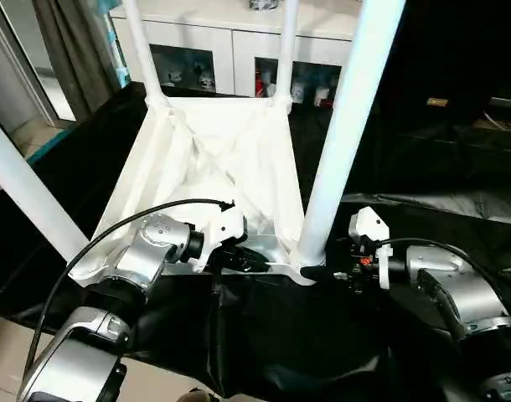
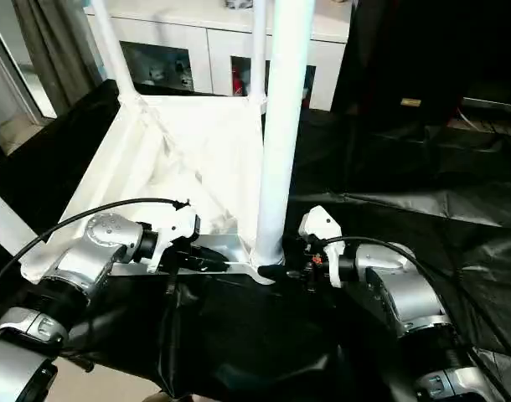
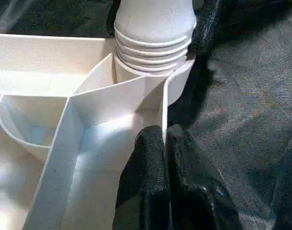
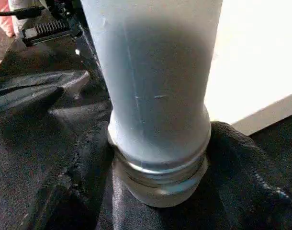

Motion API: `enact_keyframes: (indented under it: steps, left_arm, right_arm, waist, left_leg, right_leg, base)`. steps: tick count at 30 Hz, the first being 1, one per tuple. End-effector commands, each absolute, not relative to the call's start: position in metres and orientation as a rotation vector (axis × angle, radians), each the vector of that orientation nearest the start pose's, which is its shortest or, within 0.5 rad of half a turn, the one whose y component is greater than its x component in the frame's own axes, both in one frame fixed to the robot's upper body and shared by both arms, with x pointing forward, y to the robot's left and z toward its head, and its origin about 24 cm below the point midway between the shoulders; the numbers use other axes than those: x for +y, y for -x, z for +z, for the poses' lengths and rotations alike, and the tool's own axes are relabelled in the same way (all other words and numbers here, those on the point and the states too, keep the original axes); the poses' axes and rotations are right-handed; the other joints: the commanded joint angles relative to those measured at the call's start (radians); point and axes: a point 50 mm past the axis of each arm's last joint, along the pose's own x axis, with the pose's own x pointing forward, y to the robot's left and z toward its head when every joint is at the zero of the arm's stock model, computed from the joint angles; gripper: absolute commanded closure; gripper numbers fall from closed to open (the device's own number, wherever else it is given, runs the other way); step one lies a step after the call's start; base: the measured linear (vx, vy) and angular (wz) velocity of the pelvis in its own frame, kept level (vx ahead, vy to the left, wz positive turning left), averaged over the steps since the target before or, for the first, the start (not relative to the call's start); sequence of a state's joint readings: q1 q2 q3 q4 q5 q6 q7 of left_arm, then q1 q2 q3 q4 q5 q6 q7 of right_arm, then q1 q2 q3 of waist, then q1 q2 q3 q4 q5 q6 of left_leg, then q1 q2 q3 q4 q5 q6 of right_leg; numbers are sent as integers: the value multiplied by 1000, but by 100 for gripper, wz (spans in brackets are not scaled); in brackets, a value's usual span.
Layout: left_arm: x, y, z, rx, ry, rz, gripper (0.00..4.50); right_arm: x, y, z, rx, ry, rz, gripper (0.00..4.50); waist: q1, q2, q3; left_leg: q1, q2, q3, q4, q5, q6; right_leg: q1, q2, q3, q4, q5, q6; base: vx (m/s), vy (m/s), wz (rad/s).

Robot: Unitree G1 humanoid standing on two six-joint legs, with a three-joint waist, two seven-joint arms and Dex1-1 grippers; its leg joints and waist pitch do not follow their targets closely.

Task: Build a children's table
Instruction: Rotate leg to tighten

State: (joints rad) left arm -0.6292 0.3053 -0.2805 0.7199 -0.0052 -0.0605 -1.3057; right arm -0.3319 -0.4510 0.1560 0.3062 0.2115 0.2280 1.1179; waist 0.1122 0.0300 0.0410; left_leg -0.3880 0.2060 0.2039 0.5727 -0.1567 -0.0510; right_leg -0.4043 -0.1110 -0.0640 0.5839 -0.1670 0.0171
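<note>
The white children's table lies upside down on black cloth, its ribbed underside (image 1: 214,159) facing up. All four legs stand in the corner sockets. The near-right leg (image 1: 348,126) rises tall, and its threaded base (image 4: 155,86) sits in the socket. My right gripper (image 1: 322,272) hugs that base, one finger pressed on each side. My left gripper (image 1: 254,261) is shut on the table's thin near rim (image 3: 163,132), close to the same corner. The near-left leg (image 1: 25,193) slants off toward the left, and the two far legs (image 1: 142,50) (image 1: 286,50) stand at the back corners.
A white cabinet (image 1: 230,50) with glass-fronted shelves stands just behind the table. Black cloth (image 1: 281,335) covers the floor around and beneath it, with folds on the right. A curtain (image 1: 71,42) and pale floor lie at the far left.
</note>
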Motion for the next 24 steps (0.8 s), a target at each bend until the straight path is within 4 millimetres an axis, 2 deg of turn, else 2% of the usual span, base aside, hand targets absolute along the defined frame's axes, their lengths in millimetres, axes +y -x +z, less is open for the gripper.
enact_keyframes:
  steps: [1, 2, 4, 5, 6, 8, 9, 10, 12, 14, 15, 16, 17, 19, 20, 21, 23, 24]
  left_arm:
    - [107, -318, 53, 301, -361, -1448, 450]
    - [106, -320, 52, 302, -363, -1424, 450]
    - [99, -327, 49, 308, -377, -1313, 450]
    - [98, -329, 48, 308, -378, -1288, 450]
    - [93, -331, 48, 308, -359, -1263, 450]
    - [83, -334, 47, 301, -341, -1214, 450]
    - [73, -335, 47, 300, -342, -1185, 450]
    - [73, -336, 47, 300, -343, -1183, 450]
    - [59, -338, 47, 296, -336, -1136, 450]
    - [48, -340, 47, 292, -336, -1096, 450]
    - [41, -340, 46, 289, -333, -1078, 450]
    - [36, -340, 46, 286, -332, -1066, 450]
    - [32, -340, 46, 283, -330, -1059, 450]
    - [26, -338, 46, 272, -341, -1062, 450]
    - [25, -338, 45, 271, -342, -1063, 450]
    - [24, -337, 45, 265, -341, -1075, 450]
    - [25, -336, 45, 263, -339, -1085, 450]
    - [26, -336, 45, 262, -339, -1089, 450]
  right_arm:
    - [-160, -280, 44, 360, 106, 1156, 174]
    - [-160, -282, 41, 361, 106, 1127, 175]
    - [-158, -292, 30, 372, 127, 963, 175]
    - [-157, -295, 27, 378, 131, 922, 176]
    - [-156, -299, 23, 383, 138, 854, 176]
    - [-151, -305, 16, 394, 103, 741, 177]
    - [-143, -309, 13, 391, 62, 655, 177]
    - [-143, -310, 13, 391, 60, 650, 177]
    - [-131, -317, 11, 398, -11, 537, 177]
    - [-122, -323, 11, 396, -48, 462, 178]
    - [-111, -327, 15, 375, -52, 445, 178]
    - [-104, -330, 17, 359, -53, 438, 178]
    - [-96, -332, 20, 344, -64, 447, 178]
    - [-79, -333, 29, 281, -25, 511, 178]
    - [-78, -333, 30, 276, -21, 519, 143]
    - [-73, -332, 32, 248, -9, 562, 108]
    - [-74, -332, 34, 234, -14, 585, 108]
    - [-75, -332, 35, 226, -17, 594, 90]
  waist:
    - [1, -16, -66]
    - [1, -14, -66]
    - [-9, -14, -60]
    - [-16, -17, -57]
    - [-23, -21, -58]
    - [-29, -19, -57]
    - [-33, -20, -55]
    - [-37, -17, -54]
    - [-41, -15, -53]
    - [-44, -14, -54]
    - [-48, -8, -53]
    - [-53, -10, -53]
    - [-54, -8, -54]
    - [-56, -10, -54]
    - [-54, -8, -55]
    - [-55, -15, -56]
    - [-53, -14, -57]
    - [-52, -12, -57]
  left_leg:
    - [23, 27, -9, -60, -234, 49]
    - [24, 27, -9, -60, -238, 47]
    - [25, 24, -10, -64, -285, 19]
    - [28, 20, -14, -68, -329, -4]
    - [25, 19, -19, -70, -339, -18]
    - [28, 19, -18, -71, -353, -20]
    - [31, 17, -19, -71, -378, -23]
    - [32, 16, -20, -71, -391, -24]
    - [36, 16, -21, -71, -411, -27]
    - [35, 15, -24, -72, -416, -31]
    - [33, 15, -25, -75, -423, -35]
    - [36, 14, -26, -74, -444, -39]
    - [39, 13, -26, -73, -448, -39]
    - [34, 14, -28, -77, -451, -31]
    - [35, 15, -27, -77, -451, -28]
    - [30, 15, -27, -79, -438, -22]
    - [31, 16, -25, -78, -430, -17]
    - [30, 16, -24, -78, -421, -10]
  right_leg:
    - [44, -34, 29, -50, -168, -244]
    - [42, -34, 29, -51, -171, -243]
    - [36, -35, 30, -60, -244, -228]
    - [38, -36, 28, -68, -320, -209]
    - [41, -38, 27, -70, -361, -186]
    - [36, -36, 28, -74, -375, -180]
    - [34, -35, 26, -80, -411, -169]
    - [29, -37, 27, -85, -443, -161]
    - [24, -35, 26, -92, -472, -146]
    - [25, -34, 24, -91, -474, -145]
    - [26, -33, 23, -92, -472, -139]
    - [22, -33, 21, -96, -485, -136]
    - [21, -33, 21, -96, -487, -136]
    - [25, -31, 20, -99, -467, -133]
    - [24, -32, 21, -98, -450, -136]
    - [29, -31, 21, -95, -425, -141]
    - [28, -32, 23, -93, -407, -148]
    - [29, -32, 24, -90, -386, -157]
  base:
    - [0, 0, 0]
    - [0, 0, 0]
    - [0, 0, 0]
    - [0, 0, 0]
    - [0, 0, 0]
    - [0, 0, 0]
    - [0, 0, 0]
    - [0, 0, 0]
    - [0, 0, 0]
    - [0, 0, 0]
    - [0, 0, 0]
    - [0, 0, 0]
    - [0, 0, 0]
    - [0, 0, 0]
    - [0, 0, 0]
    - [0, 0, 0]
    - [0, 0, 0]
    - [0, 0, 0]
